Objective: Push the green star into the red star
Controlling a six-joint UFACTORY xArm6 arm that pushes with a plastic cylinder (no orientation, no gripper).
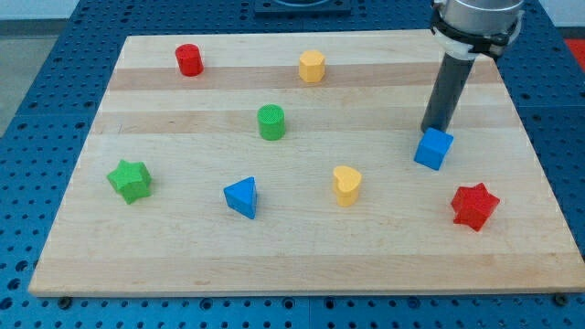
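Note:
The green star lies near the board's left edge, towards the view's bottom. The red star lies at the lower right of the board. My tip is at the right side of the board, touching or just above the top-left edge of the blue cube. The tip is above and left of the red star and far to the right of the green star.
A red cylinder and a yellow hexagon block sit near the top. A green cylinder is at centre left. A blue triangle and a yellow heart lie between the two stars. The wooden board rests on a blue pegboard.

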